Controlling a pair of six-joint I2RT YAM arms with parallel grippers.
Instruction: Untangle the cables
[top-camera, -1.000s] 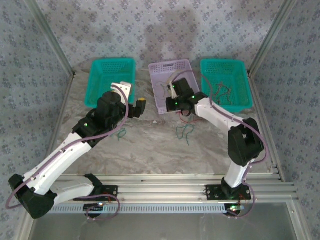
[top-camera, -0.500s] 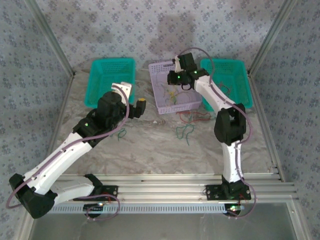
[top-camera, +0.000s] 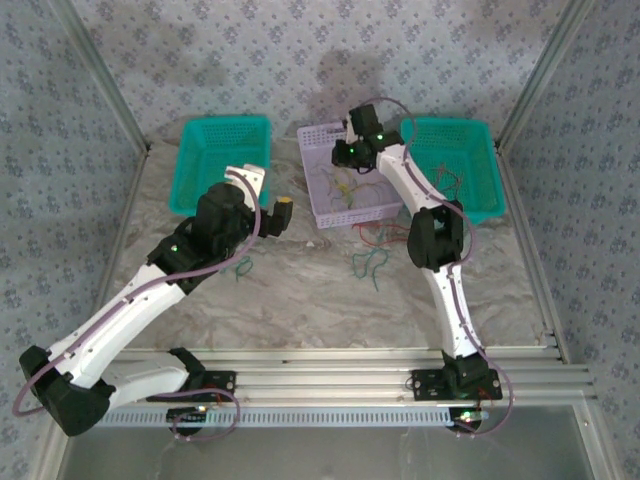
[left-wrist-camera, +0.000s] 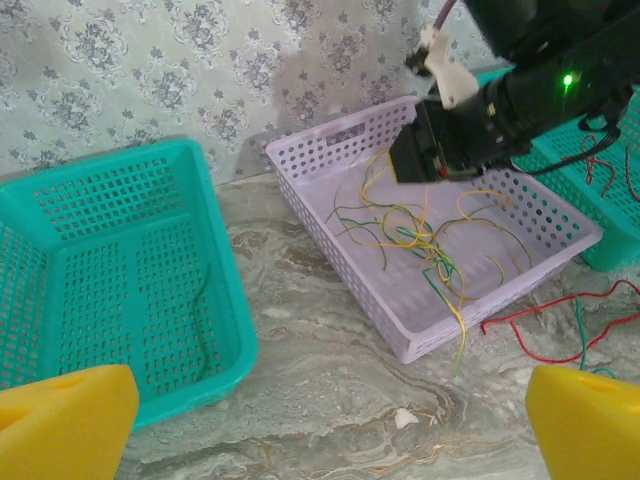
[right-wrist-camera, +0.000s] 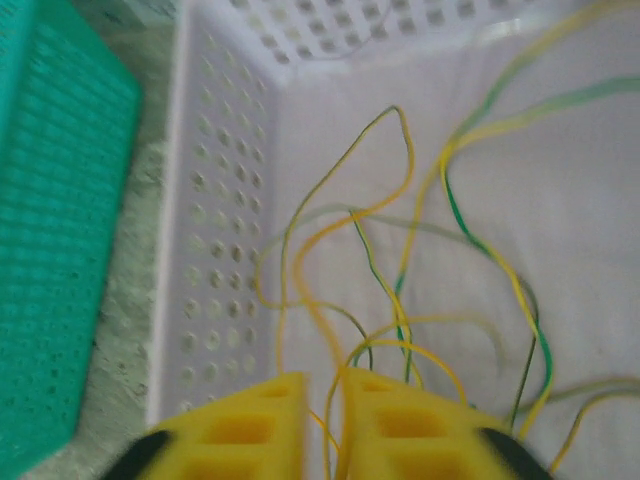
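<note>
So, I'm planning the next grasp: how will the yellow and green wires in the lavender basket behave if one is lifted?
Likely floppy: the wires lie in loose curls. Probably light, being so thin. They cross each other, so lifting one may drag others along.

Two teal baskets flanking one lilac basket, two white arms reaching over the tabletop, cables lying in a tangle too dense for counting.
</note>
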